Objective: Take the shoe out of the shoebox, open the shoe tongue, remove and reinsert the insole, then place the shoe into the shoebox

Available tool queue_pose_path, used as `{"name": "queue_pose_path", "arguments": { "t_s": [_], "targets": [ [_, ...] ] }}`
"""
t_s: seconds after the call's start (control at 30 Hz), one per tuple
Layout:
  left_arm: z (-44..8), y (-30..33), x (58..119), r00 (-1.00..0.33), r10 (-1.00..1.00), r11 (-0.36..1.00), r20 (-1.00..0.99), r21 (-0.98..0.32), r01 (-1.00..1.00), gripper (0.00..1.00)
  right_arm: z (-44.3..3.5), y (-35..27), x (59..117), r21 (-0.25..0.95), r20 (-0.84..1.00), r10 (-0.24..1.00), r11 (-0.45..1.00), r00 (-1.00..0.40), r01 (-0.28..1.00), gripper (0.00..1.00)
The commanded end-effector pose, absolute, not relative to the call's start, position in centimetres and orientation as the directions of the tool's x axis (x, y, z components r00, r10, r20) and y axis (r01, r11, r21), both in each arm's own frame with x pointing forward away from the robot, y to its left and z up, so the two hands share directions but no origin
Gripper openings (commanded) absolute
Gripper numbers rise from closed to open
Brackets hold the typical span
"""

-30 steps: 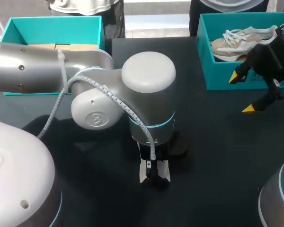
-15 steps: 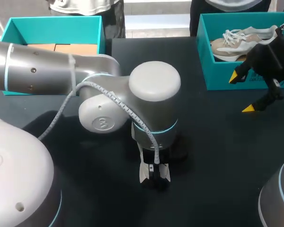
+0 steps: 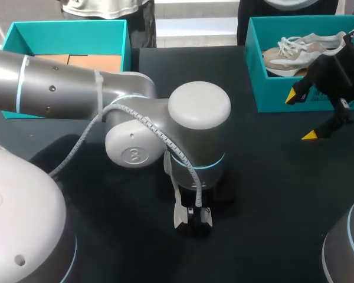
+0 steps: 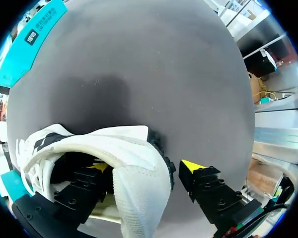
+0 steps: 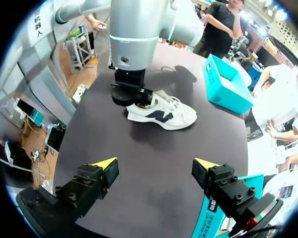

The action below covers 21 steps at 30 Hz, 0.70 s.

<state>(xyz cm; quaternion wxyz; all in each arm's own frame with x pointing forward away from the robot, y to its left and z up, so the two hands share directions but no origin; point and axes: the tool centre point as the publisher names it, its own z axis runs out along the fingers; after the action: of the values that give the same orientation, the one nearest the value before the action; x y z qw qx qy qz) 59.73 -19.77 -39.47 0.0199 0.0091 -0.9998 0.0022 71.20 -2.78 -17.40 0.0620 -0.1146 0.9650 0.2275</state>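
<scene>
Shoe (image 5: 161,115), white, flat on its sole in the middle of the dark table (image 3: 271,194), right under the left arm (image 3: 194,118). Looks light, soft on top, stiffer at the heel and sole. Best taken by the heel rim. Left gripper (image 4: 145,166) parted, one finger inside the heel, the other just outside, not squeezing. Right gripper (image 3: 301,115) wide apart, holding nothing, up by the teal shoebox (image 3: 256,71) on the far right. Since a second ago: left arm's big joint slid right, fingers moved down a little; right arm not moved.
</scene>
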Motion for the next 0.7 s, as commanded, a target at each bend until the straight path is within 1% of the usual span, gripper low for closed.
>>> {"name": "queue_pose_path", "arguments": {
  "t_s": [0.03, 0.1, 0.23, 0.3, 0.33, 0.37, 0.4, 0.43, 0.6, 0.7],
  "targets": [
    [-39.8, -19.9, 59.7, -0.999, -0.019, 1.0, 0.045, -0.001, -0.019, 0.61, -17.5, -2.7, 71.4, 0.423, -0.168, -0.195, 0.871, -0.966, -0.249, 1.0],
    [-40.0, -19.8, 59.7, -0.999, -0.019, 1.0, 0.048, 0.0, -0.019, 0.53, -17.5, -2.7, 71.4, 0.423, -0.168, -0.195, 0.871, -0.966, -0.249, 1.0],
    [-40.1, -19.5, 59.7, -0.997, -0.023, 1.0, 0.068, -0.003, -0.023, 0.46, -17.5, -2.7, 71.4, 0.423, -0.168, -0.195, 0.871, -0.966, -0.249, 1.0],
    [-40.3, -19.3, 59.7, -0.996, -0.024, 1.0, 0.088, -0.004, -0.024, 0.32, -17.5, -2.7, 71.4, 0.423, -0.168, -0.195, 0.871, -0.966, -0.249, 1.0],
    [-40.4, -19.2, 59.7, -0.994, -0.022, 1.0, 0.106, -0.009, -0.023, 0.27, -17.5, -2.7, 71.4, 0.423, -0.168, -0.195, 0.871, -0.966, -0.249, 1.0],
    [-40.3, -19.1, 59.7, -0.992, -0.024, 1.0, 0.122, -0.015, -0.026, 0.13, -17.5, -2.7, 71.4, 0.423, -0.168, -0.195, 0.871, -0.966, -0.249, 1.0],
    [-40.3, -19.0, 59.7, -0.991, -0.026, 0.999, 0.129, -0.015, -0.029, 0.02, -17.5, -2.7, 71.4, 0.423, -0.168, -0.195, 0.871, -0.966, -0.249, 1.0],
    [-40.1, -18.8, 59.8, -0.989, -0.029, 0.999, 0.148, -0.016, -0.032, 0.0, -17.5, -2.7, 71.4, 0.423, -0.168, -0.195, 0.871, -0.966, -0.249, 1.0],
    [-38.0, -18.0, 59.9, -0.981, -0.038, 0.999, 0.192, -0.009, -0.041, 0.0, -17.5, -2.7, 71.4, 0.423, -0.168, -0.195, 0.871, -0.966, -0.249, 1.0],
    [-35.5, -17.2, 60.2, -0.98, -0.045, 0.999, 0.195, -0.004, -0.047, 0.0, -17.5, -2.7, 71.4, 0.423, -0.168, -0.195, 0.871, -0.966, -0.249, 1.0]
  ]
}}
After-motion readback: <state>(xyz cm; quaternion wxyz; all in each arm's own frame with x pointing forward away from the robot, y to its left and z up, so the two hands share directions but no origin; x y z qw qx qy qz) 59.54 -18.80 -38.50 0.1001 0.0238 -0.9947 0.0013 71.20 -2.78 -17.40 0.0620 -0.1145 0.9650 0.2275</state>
